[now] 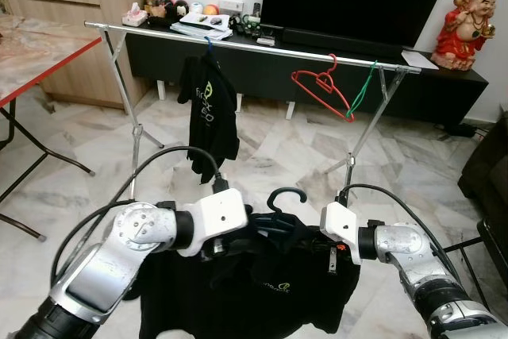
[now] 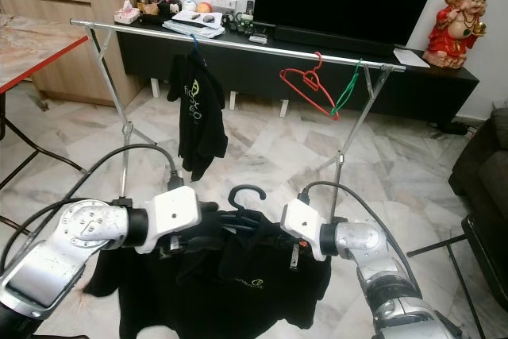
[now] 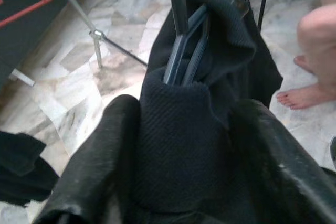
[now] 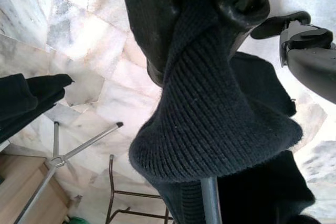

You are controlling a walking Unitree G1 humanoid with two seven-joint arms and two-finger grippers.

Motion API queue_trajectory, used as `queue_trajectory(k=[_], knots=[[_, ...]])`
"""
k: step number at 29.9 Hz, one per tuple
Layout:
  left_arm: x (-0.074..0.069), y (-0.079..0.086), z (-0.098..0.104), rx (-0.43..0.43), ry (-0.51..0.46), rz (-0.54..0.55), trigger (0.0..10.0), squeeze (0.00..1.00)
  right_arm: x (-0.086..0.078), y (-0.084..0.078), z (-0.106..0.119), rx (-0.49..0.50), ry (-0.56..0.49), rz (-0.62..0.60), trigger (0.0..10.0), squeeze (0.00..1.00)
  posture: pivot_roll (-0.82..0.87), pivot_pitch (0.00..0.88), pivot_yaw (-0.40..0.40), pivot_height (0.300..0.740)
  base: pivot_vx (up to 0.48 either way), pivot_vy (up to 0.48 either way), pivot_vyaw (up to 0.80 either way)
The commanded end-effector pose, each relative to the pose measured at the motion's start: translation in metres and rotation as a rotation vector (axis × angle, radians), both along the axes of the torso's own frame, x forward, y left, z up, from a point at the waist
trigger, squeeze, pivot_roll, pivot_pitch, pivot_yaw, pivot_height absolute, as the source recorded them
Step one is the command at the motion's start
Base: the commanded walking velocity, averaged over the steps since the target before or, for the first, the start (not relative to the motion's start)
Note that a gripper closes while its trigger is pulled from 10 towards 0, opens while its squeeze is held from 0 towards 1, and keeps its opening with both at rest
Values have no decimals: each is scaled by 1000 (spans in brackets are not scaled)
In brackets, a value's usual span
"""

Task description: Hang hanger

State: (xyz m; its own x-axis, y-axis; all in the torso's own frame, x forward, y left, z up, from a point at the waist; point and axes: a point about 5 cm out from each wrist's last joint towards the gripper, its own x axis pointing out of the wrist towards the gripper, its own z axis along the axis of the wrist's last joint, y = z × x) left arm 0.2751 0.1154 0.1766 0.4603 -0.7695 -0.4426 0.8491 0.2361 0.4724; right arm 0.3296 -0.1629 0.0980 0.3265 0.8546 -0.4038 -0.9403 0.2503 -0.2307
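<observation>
A black shirt [image 1: 262, 283] on a black hanger, with its hook [image 1: 287, 196] pointing up, hangs low in front of me between both arms. My left gripper [image 1: 238, 242] is open at the shirt's shoulder fabric; its fingers [image 3: 100, 161] are apart on either side of the cloth around the hanger's bars [image 3: 181, 56]. On the other shoulder my right gripper [image 1: 315, 241] is shut on the shirt, with ribbed fabric [image 4: 210, 119] bunched against its finger [image 4: 144, 24]. Ahead stands the silver clothes rail [image 1: 254, 47]. It carries another black shirt [image 1: 208, 109], a red hanger [image 1: 321, 85] and a green hanger [image 1: 362, 94].
A red-edged folding table [image 1: 32, 53] stands at left and a dark sofa [image 1: 488, 164] at right. Behind the rail is a black TV console [image 1: 444, 85] with a red statue [image 1: 468, 29]. A person's bare foot [image 3: 304, 95] is nearby on the marble floor.
</observation>
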Motion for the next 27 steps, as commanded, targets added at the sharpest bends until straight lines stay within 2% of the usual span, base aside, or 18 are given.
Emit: queue_trajectory(k=[1, 4, 5, 8, 10, 11, 13, 15, 17, 19, 23, 27], knots=[[1, -2, -6, 34, -15, 10, 10000, 1000, 6, -1, 10, 13, -36, -17, 0, 0, 159, 0, -136, 740, 0, 0, 0], [7, -2, -9, 50, -53, 50, 10000, 1000, 6, -2, 10, 9, -37, -18, 0, 0, 157, 0, -135, 740, 0, 0, 0], [7, -3, -9, 39, -58, 59, 10000, 0, 6, -3, 10, 8, -36, -18, 0, 0, 156, 0, -135, 740, 0, 0, 0], [10, -2, -9, 27, -71, 88, 10000, 0, 6, -4, 10, 4, -34, -18, 0, 0, 156, 0, -134, 740, 0, 0, 0], [14, 4, -12, 62, -91, 128, 10000, 0, 5, -5, 9, 1, -31, -16, 0, 0, 157, 0, -134, 740, 0, 0, 0], [17, 12, -16, 111, -108, 166, 10000, 0, 5, -6, 9, -4, -28, -14, 0, 0, 158, 0, -135, 740, 0, 0, 0], [17, 12, -16, 111, -108, 166, 10000, 0, 5, -6, 9, -4, -28, -14, 0, 0, 158, 0, -135, 740, 0, 0, 0], [25, 26, -19, 176, -151, 241, 10000, 0, 4, -6, 8, -11, -23, -8, 0, 0, 158, 0, -135, 740, 0, 0, 0], [28, 33, -17, 176, -169, 283, 10000, 0, 4, -6, 7, -17, -22, -5, 0, 0, 158, 0, -135, 740, 0, 0, 0], [31, 41, -10, 142, -188, 328, 10000, 0, 3, -7, 6, -30, -21, -2, 0, 0, 162, 0, -138, 740, 0, 0, 0], [25, 50, -5, 121, -157, 290, 10000, 0, 2, -8, 3, -60, -18, 1, 0, 0, 165, 0, -140, 740, 0, 0, 0], [22, 59, -5, 123, -133, 300, 10000, 0, 0, -9, 0, -86, -13, 9, 0, 0, 164, 0, -140, 740, 0, 0, 0]])
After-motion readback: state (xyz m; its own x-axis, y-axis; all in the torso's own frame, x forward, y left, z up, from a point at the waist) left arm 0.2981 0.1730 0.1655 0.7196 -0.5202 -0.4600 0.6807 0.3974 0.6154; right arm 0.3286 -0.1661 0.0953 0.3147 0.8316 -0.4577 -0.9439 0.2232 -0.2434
